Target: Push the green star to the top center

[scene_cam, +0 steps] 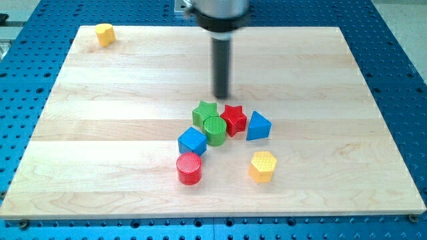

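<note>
- The green star (203, 111) sits a little below the middle of the tabletop (100, 107), at the upper left of a tight cluster of blocks, well short of the top edge's centre where you want it.
- A green cylinder (215, 129) presses against the star's lower right side and partly hides it; a red star (233, 119) lies just beside both, toward the right edge.
- A blue triangular block (258, 126) touches or nearly touches the red star on its right; you cannot tell which from here.
- A blue cube (192, 141) sits just below-left of the cylinder, with a red cylinder (189, 168) beneath it toward the bottom edge.
- A yellow hexagonal block (263, 166) lies apart, lower right of the cluster, and another yellow block (104, 33) rests in the top left corner.
- There are no jaws to report on: the arm ends in a plain rod, and my tip (221, 97) stands just above-right of the green star, between it and the top edge, not touching.
- You appear to be at the approach step; the push itself looks not yet begun.
- Next, you likely need the tip carried round to the star's bottom-edge side, which the green cylinder crowds, so expect to nudge neighbours or work the star free sideways first.
</note>
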